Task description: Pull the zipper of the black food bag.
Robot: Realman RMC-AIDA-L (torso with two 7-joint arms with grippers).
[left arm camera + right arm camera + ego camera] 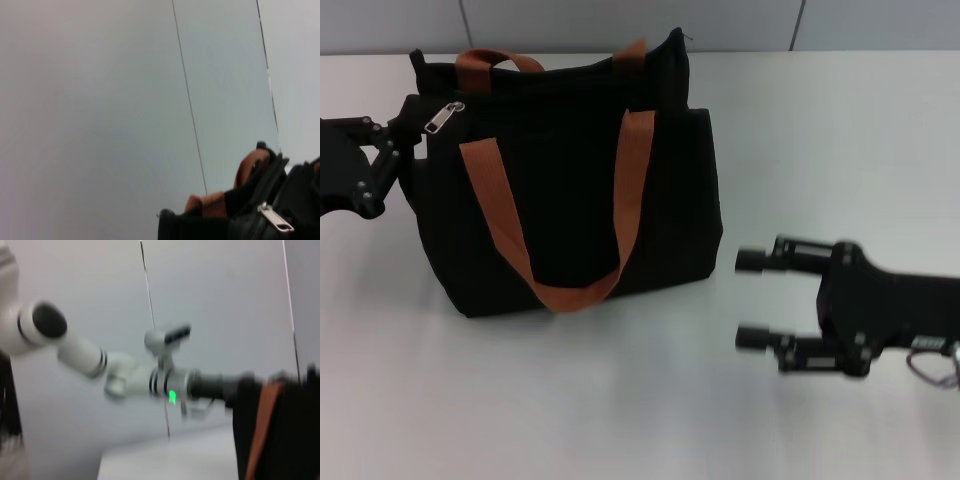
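On the white table, left claw nearly shut beside the black food bag; right claw open.

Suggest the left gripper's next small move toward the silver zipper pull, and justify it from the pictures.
Probably a short nudge of the left gripper onto the small silver metal zipper pull: it sits beside the large black fabric food bag's upper corner, just short of the tab, apparently not yet gripping it. The right gripper hovers open, away above the table.

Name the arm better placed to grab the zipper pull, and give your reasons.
Left. The left gripper sits against the black food bag's upper left corner beside the zipper; the right gripper hovers open, clear of the bag.
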